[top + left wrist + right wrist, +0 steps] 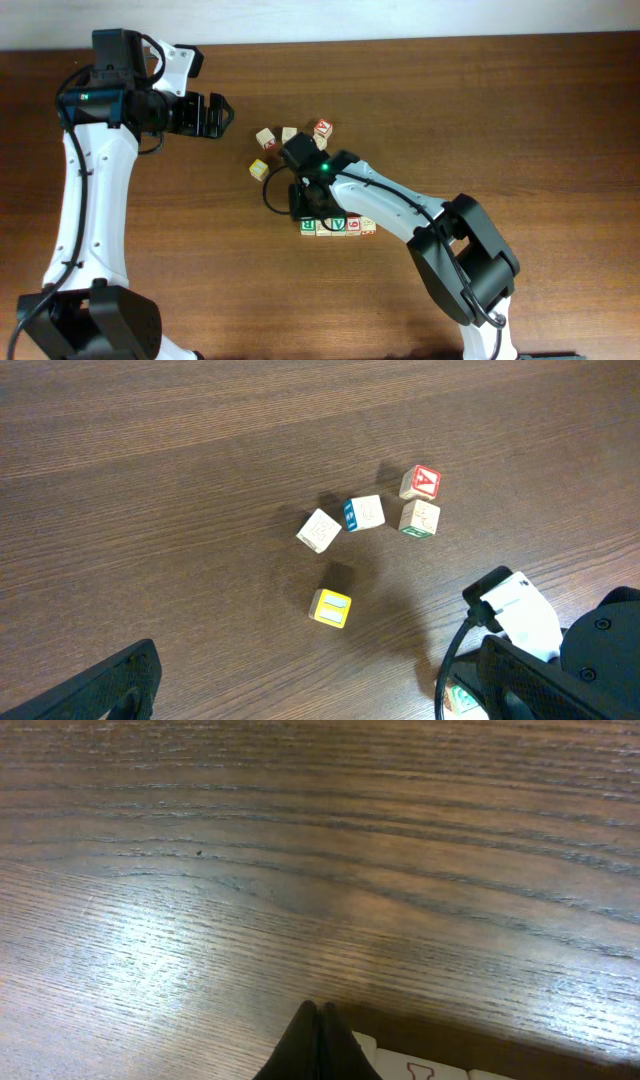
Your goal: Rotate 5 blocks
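Five blocks (338, 224) stand shoulder to shoulder in one row on the counter (520, 110), the row's long axis running left to right. Readable from above: a green "V" (338, 223) mid-row, a red numeral (353, 223) just right of it that could be 6 or 9, and a green letter (309, 224) at the row's left end, half under the arm and probably a "B".

Your right claw (318, 1016), fingertips pressed together and gripping nothing, hangs over that left end, just on the row's far side. The block to turn therefore lies below it and slightly toward the near side, and the right arm is clearly the closer one.

Beyond the row lie loose cubes: a yellow-faced cube (259, 168), then a small cluster including a red-and-white cube (423, 482) marked "A".

Farthest from the row, off to its left, your left claw (215, 113) hangs with fingers spread wide, empty. You would likely need the right claw parted before any grip.
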Motion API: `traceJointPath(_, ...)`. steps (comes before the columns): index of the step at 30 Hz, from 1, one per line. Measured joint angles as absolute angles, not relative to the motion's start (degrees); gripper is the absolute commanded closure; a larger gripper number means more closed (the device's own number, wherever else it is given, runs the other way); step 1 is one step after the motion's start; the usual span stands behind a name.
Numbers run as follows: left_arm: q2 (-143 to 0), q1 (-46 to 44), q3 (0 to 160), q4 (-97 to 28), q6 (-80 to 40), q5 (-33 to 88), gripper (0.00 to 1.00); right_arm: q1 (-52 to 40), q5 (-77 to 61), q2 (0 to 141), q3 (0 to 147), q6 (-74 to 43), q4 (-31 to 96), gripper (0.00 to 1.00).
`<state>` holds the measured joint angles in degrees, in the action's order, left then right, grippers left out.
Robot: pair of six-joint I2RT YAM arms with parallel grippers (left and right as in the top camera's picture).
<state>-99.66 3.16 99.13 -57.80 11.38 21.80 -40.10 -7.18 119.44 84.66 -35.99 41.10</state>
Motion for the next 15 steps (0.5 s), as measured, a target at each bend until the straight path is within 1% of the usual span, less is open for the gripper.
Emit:
traceJointPath(8,-99.66,3.16,99.13,-57.78,11.38,21.82,0.01,-40.12,-7.18,119.44,84.64,-35.92,41.34,0.96)
traceJointPath(11,-99.66,3.16,99.13,-57.78,11.38,21.82,0.01,-40.12,-7.16,119.44,84.66,-35.38,40.86,0.90)
traceJointPath(15,-99.66,3.16,99.13,-57.78,11.38,21.82,0.01,-40.12,-7.22,119.46,87.11,-31.33,40.69,0.88)
